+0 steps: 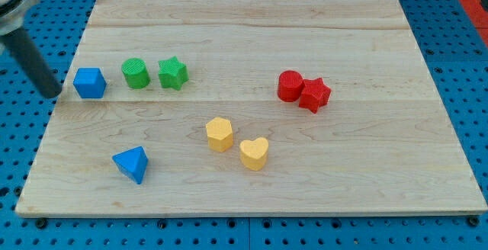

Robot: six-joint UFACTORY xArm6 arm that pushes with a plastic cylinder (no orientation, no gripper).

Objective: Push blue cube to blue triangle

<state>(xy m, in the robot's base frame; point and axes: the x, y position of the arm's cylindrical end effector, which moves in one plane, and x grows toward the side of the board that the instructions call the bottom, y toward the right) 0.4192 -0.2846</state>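
My tip (52, 94) sits off the worktop's (252, 14) left edge, just beside the blue cube (90, 83); no fingers show. The cube looks light, rigid; I'd push its top face toward the blue triangle (131, 164).

No text, label, brand, number or sign can be read anywhere: not on the blocks, the counter (320, 29) or the blue pegboard around it.

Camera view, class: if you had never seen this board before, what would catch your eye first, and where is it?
Probably my tip, the end of a dark rod slanting in at the view's left edge, just left of the blue cube. Next, the touching red pair at the view's right: a red cylinder and a red star. The blue triangle sits alone below the cube.
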